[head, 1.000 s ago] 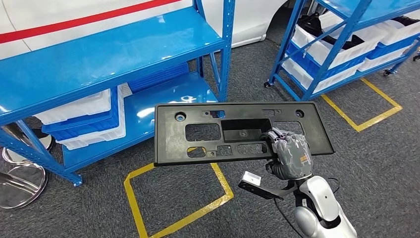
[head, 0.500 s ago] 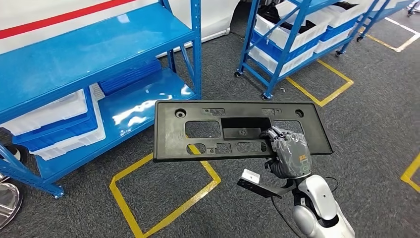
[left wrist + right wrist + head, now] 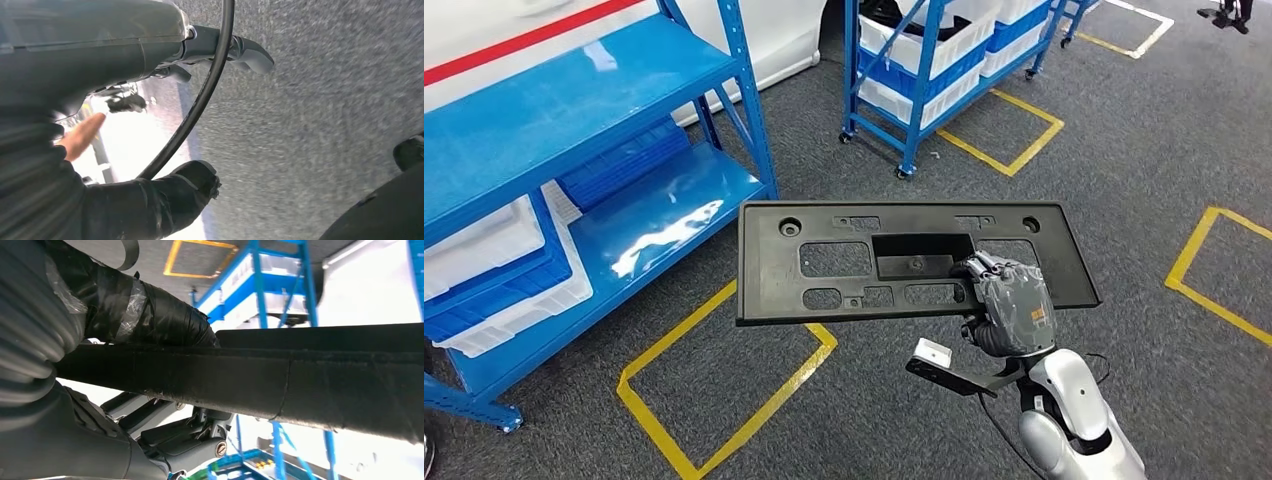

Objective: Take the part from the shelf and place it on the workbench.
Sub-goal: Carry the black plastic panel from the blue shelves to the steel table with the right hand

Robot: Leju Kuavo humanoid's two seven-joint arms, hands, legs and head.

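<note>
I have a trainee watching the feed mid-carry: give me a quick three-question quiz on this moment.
1. True or false: the right hand holds the flat black plastic panel with cut-outs.
2. The panel is: A) on the blue metal shelf rack, B) in the air above the grey carpet floor, C) lying on the floor.
3. What colour is the floor tape?

Key: 1 true; 2 B; 3 yellow.

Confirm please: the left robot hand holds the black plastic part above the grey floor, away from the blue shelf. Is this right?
Not quite. In the head view, the right robot hand grips the black plastic part, not the left one. The rest stands: the part is above the grey floor, away from the blue shelf.
</note>
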